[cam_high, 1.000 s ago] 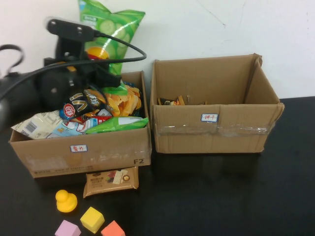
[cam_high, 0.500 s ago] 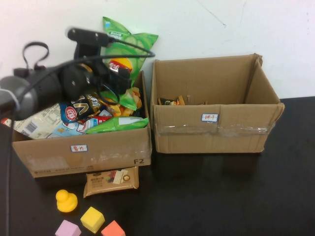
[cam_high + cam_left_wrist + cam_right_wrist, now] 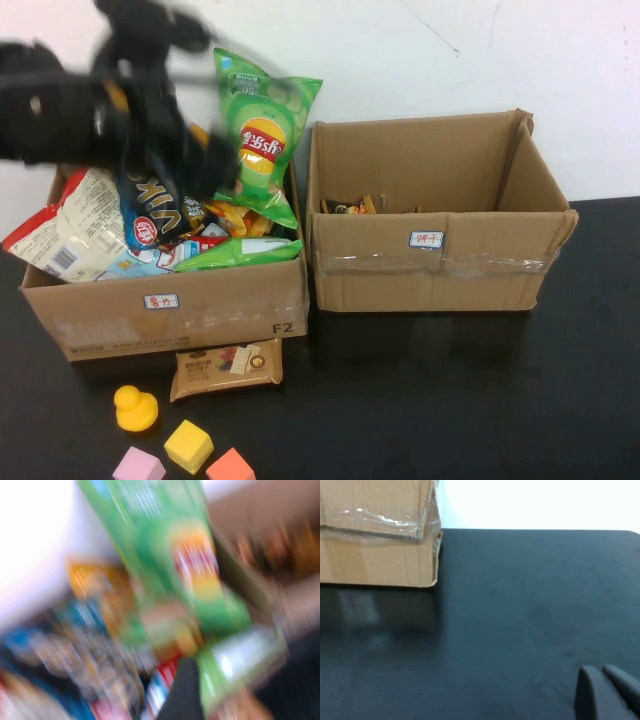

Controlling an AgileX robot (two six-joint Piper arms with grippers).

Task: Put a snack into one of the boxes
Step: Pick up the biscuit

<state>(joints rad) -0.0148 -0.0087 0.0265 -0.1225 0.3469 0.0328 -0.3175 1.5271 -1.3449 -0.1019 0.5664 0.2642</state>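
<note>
A green chip bag [image 3: 262, 140] stands upright at the back right corner of the left cardboard box [image 3: 200, 300], which is full of snack packets. My left gripper [image 3: 200, 160] is a dark motion-blurred shape over that box, just left of the green bag. In the left wrist view the green bag [image 3: 170, 555] fills the middle, blurred, with one dark finger [image 3: 185, 690] in front of it. The right cardboard box [image 3: 440, 270] holds a few small packets. My right gripper [image 3: 597, 670] is shut and empty, well above the bare black table, to the side of the right box [image 3: 375, 545].
A brown snack packet [image 3: 225, 367] lies on the black table in front of the left box. A yellow duck [image 3: 134, 408] and yellow [image 3: 187, 445], pink [image 3: 137, 466] and orange [image 3: 230, 466] blocks sit at the front left. A white wall is behind the boxes.
The green bag has moved right and down into the back right of the left box. My left arm has swung up and left and is now blurred. The right arm has not moved.
</note>
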